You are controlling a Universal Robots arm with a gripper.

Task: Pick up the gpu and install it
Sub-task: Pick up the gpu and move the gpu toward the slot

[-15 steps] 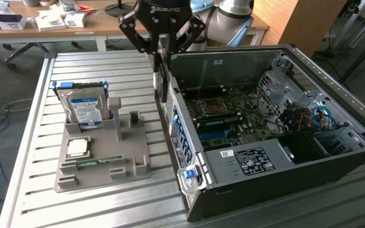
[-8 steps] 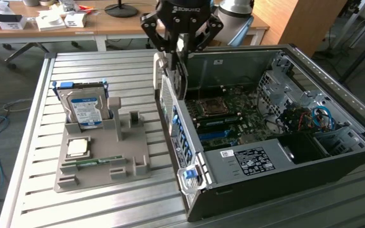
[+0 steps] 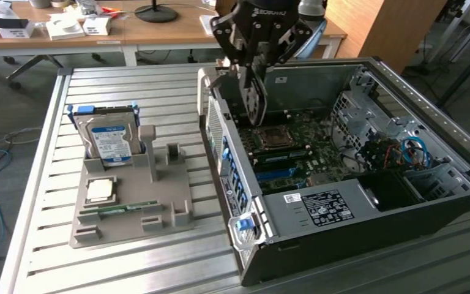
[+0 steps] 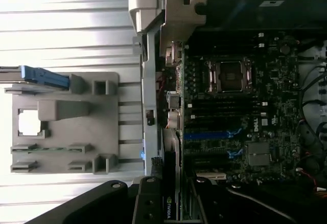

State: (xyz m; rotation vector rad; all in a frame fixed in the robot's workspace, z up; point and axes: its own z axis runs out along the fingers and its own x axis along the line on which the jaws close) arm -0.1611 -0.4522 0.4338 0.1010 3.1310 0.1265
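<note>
Plainly, the gripper [image 3: 252, 62] is closed on the gpu [image 3: 254, 98], which hangs upright by its top edge over the open computer case [image 3: 366, 239]. The card is probably light, stiff and fragile, so it's best gripped by the board edges, not the chips.

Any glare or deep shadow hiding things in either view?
Wrist view: the slatted table glares near white and the chip in the grey tray washes out; the motherboard sits dim. Exterior view: even light, the gpu dark against the computer case.
</note>
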